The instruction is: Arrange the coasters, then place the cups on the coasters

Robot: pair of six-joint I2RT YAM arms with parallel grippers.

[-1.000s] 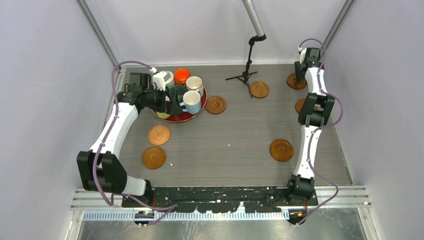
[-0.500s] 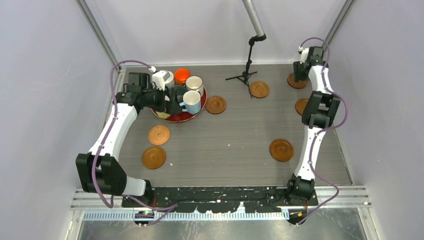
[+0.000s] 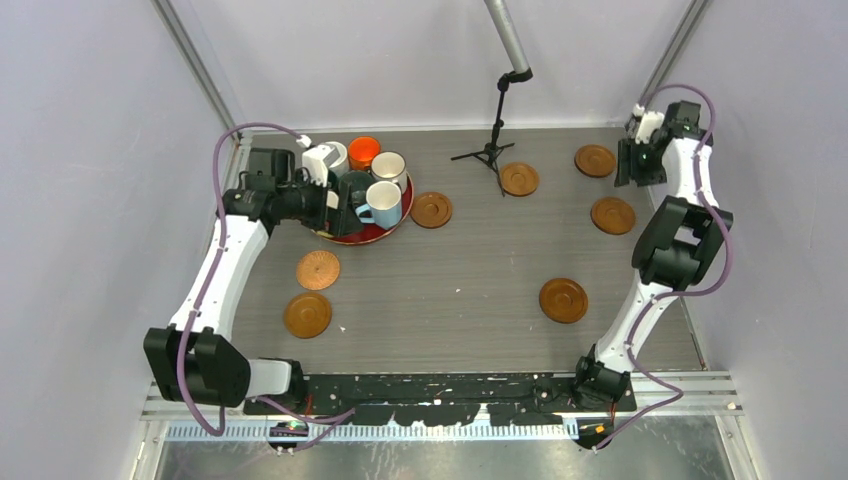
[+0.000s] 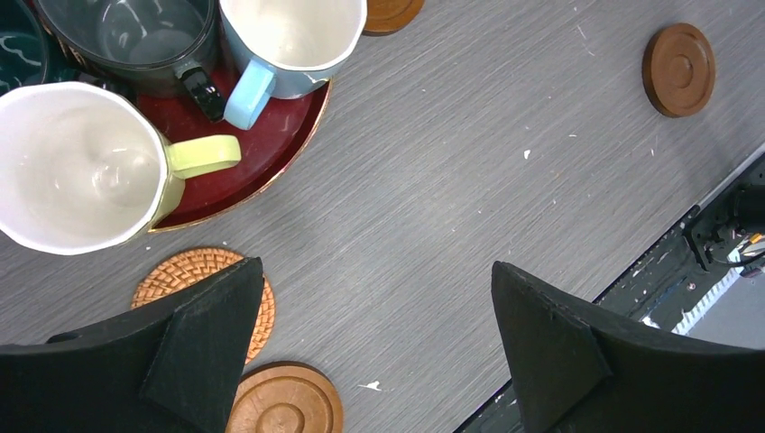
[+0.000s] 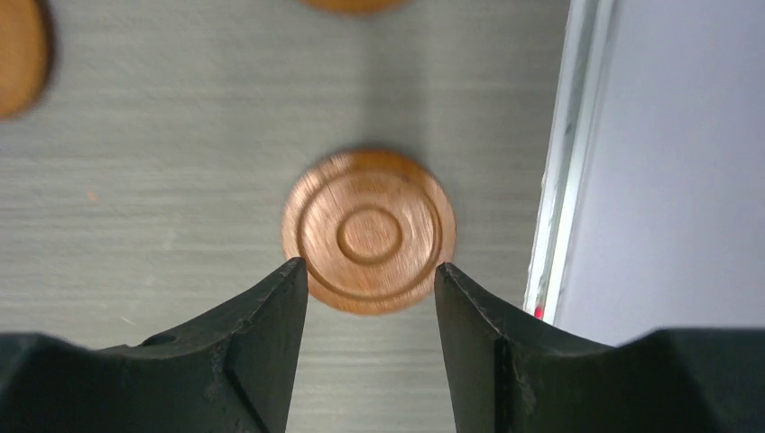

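Seven brown coasters lie spread on the grey table, among them a woven coaster and a wood coaster at the left. Several cups stand on the red tray, including a pale yellow cup, a light blue cup and an orange cup. My left gripper hangs wide open beside the tray, holding nothing. At the far right my right gripper is open; the far-right coaster lies flat just beyond its tips, apart from them.
A black tripod stand with a grey pole stands at the back middle, next to a coaster. A metal rail and the wall run close to the right gripper. Another coaster lies at the right front.
The right arm has drawn back to the right, off the far-right coaster, which stays on the table. The left arm has shifted slightly.
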